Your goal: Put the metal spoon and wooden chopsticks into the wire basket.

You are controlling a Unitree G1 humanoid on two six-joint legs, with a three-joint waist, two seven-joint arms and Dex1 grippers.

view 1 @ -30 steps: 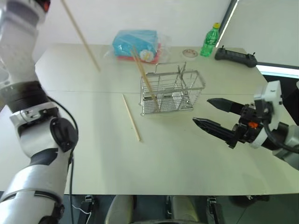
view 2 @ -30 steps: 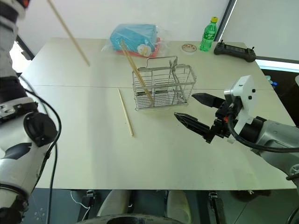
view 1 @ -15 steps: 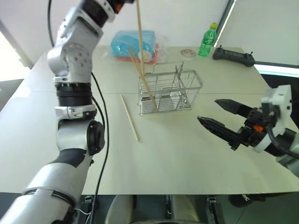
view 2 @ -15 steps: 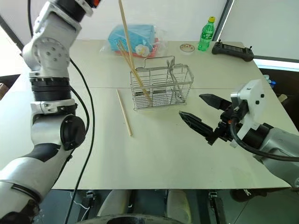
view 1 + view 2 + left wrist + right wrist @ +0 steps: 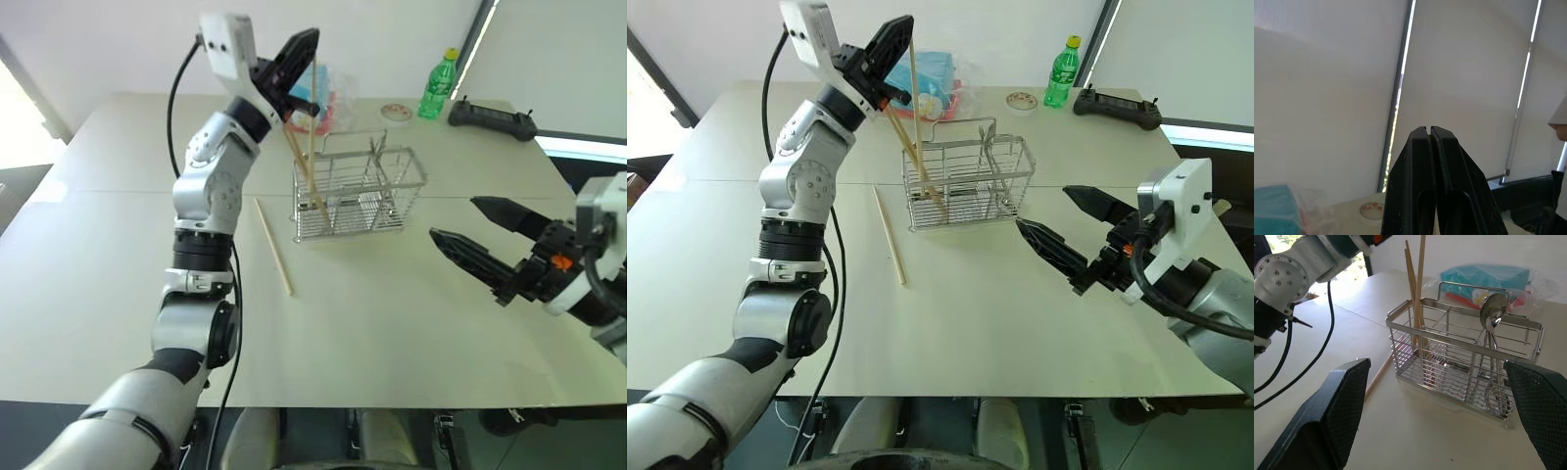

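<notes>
Left gripper (image 5: 902,31), clenched on a chopstick (image 5: 915,93), has swung it upright over the wire basket (image 5: 970,186); insertion imminent. Right gripper (image 5: 1076,230) spread, empty. One chopstick (image 5: 889,237) remains mid-bench.

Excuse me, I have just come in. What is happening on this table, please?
The robot is loading cutlery into a wire basket. Its left end effector, shut on a wooden chopstick, holds that stick upright with the lower end inside the basket. Other chopsticks and the metal spoon already stand in the basket. One more chopstick lies on the table beside it. The right end effector waits open near the basket.
</notes>
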